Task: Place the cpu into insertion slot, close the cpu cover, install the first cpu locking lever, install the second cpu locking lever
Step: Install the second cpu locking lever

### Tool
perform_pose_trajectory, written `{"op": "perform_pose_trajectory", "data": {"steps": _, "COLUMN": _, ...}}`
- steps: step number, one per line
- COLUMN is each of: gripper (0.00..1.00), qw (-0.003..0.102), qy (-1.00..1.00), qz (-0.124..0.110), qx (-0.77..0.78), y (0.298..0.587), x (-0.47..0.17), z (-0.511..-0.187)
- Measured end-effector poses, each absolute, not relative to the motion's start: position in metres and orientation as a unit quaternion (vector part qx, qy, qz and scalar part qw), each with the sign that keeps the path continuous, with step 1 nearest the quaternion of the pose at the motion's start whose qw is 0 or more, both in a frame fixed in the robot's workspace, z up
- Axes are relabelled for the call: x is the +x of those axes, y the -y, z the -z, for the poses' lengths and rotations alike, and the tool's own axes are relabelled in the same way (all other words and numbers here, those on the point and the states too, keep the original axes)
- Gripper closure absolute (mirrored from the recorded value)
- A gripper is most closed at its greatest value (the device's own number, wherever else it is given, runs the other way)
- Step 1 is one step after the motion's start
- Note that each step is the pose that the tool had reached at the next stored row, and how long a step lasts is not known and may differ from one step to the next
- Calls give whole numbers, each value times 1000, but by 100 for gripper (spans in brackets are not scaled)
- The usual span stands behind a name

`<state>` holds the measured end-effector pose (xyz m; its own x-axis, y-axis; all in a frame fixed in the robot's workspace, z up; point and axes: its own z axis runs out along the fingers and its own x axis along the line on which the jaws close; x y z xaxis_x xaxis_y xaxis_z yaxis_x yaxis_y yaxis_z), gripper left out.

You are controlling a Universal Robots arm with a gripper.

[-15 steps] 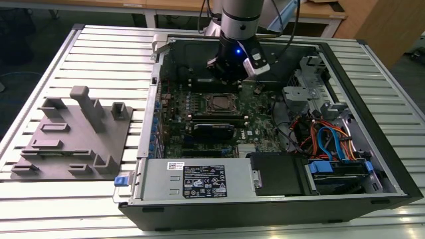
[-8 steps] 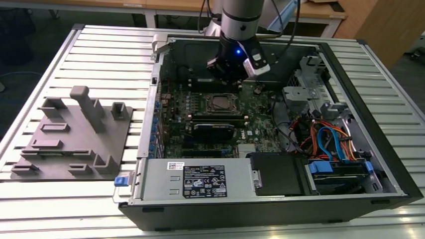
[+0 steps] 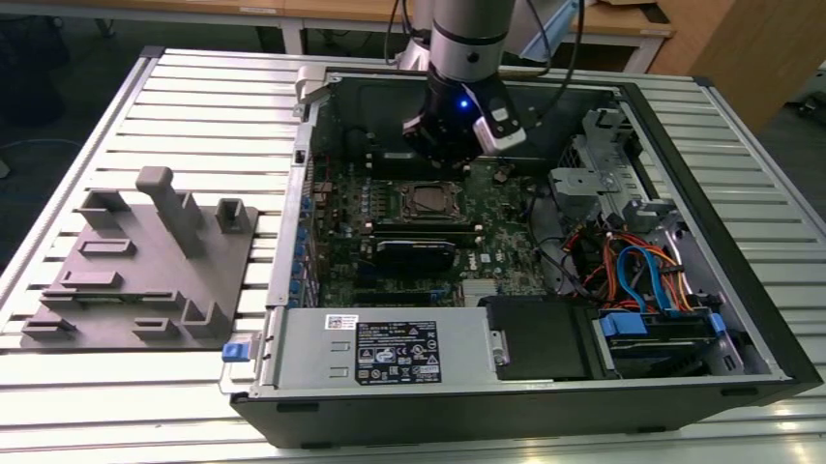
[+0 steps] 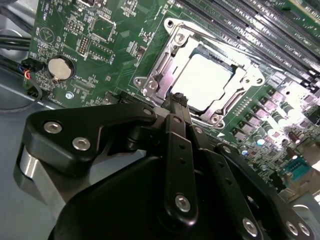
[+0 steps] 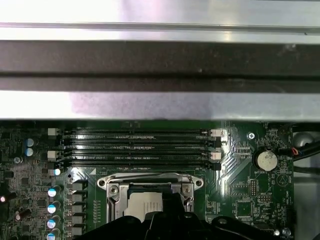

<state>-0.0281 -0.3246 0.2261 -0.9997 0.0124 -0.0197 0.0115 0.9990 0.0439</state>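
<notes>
Where the jaws meet, tip to tip and gripping nothing: right at the edge of the cpu cover (image 4: 151, 75). Lying flat inside that frame, seated in the insertion slot (image 3: 402, 200), the cpu (image 4: 205, 80), pale face showing through the window. Beyond it, long black memory slots (image 5: 140, 147). In the exterior view, at nine o'clock of the open computer case (image 3: 516, 406), a grey holder (image 3: 142, 271) on the ribbed surface (image 3: 193, 106).

White label (image 3: 398, 353) on the power supply (image 3: 374, 350), print unreadable (too small)
</notes>
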Motion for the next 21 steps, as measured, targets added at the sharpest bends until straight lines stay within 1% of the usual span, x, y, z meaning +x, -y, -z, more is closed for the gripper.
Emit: {"op": "perform_pose_trajectory", "data": {"steps": 21, "gripper": 90, "qw": 10, "qy": -1000, "qz": -21, "qx": 6, "y": 332, "x": -28, "z": -226}}
